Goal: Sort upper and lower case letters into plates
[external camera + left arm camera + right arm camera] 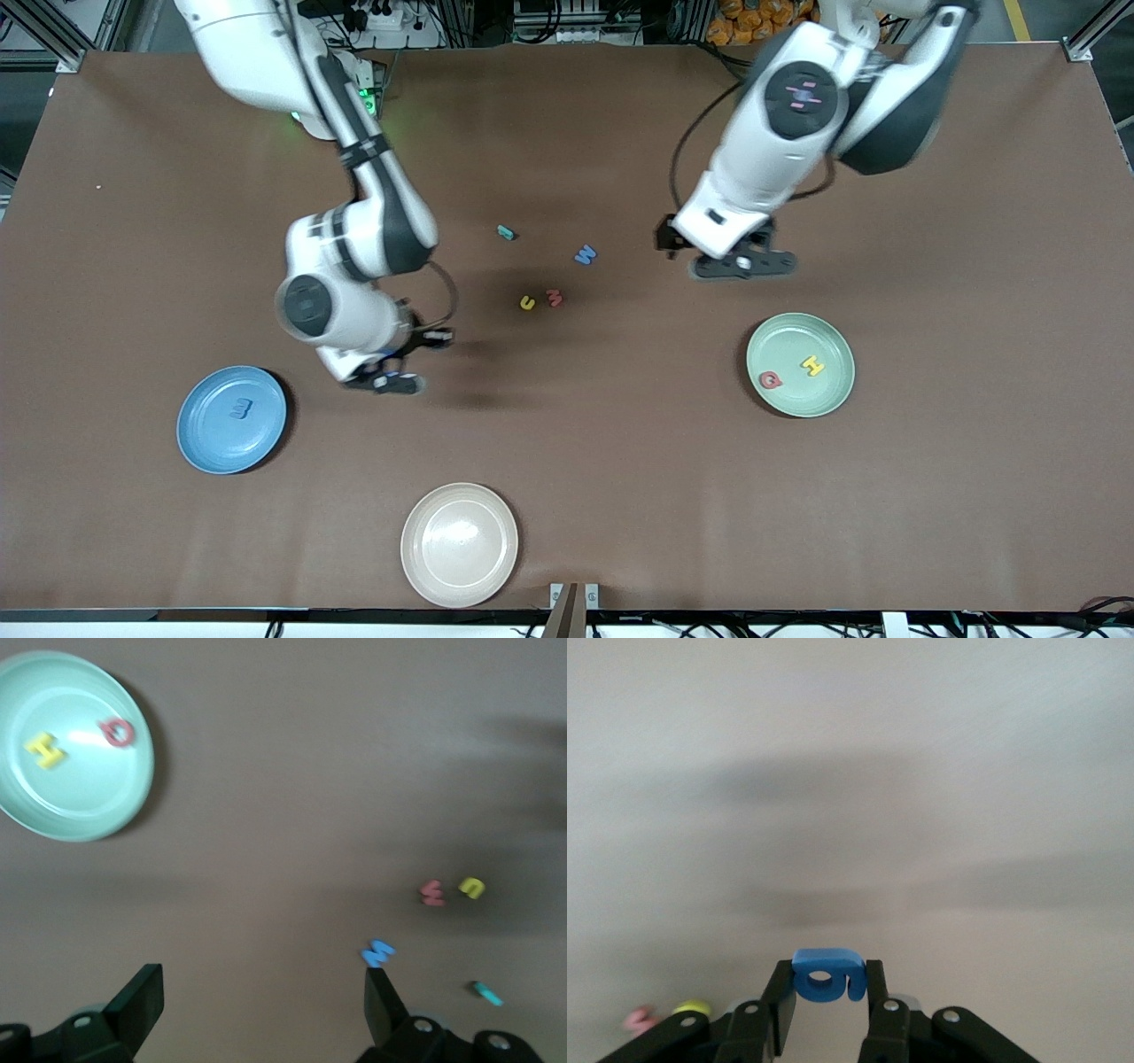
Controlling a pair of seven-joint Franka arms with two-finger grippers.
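The brown surface [620, 496] is carrying three plates and a scatter of toy letters. The cream plate [459, 544] is lying nearest the front camera. The blue plate [231, 419] is sitting toward the right arm's end, with a dark blue letter [240, 408] resting in it. The green plate [800, 364] is sitting toward the left arm's end, holding a yellow H [812, 364] and a red Q [771, 380] beside each other.

The right arm is reaching out over the surface between the blue plate and the loose letters; its end effector [825, 992] is pinching a small blue letter [827, 975] between nearly closed fingers. The left end effector [266, 1001] is hanging with its fingers spread wide and gripping nothing, over bare surface beside the loose letters and farther from the front camera than the green plate.

Four loose letters are lying around the middle of the surface: a blue W [585, 255], a red m [555, 298] just beside a yellow c [527, 303], and a teal piece [506, 233] farthest from the front camera
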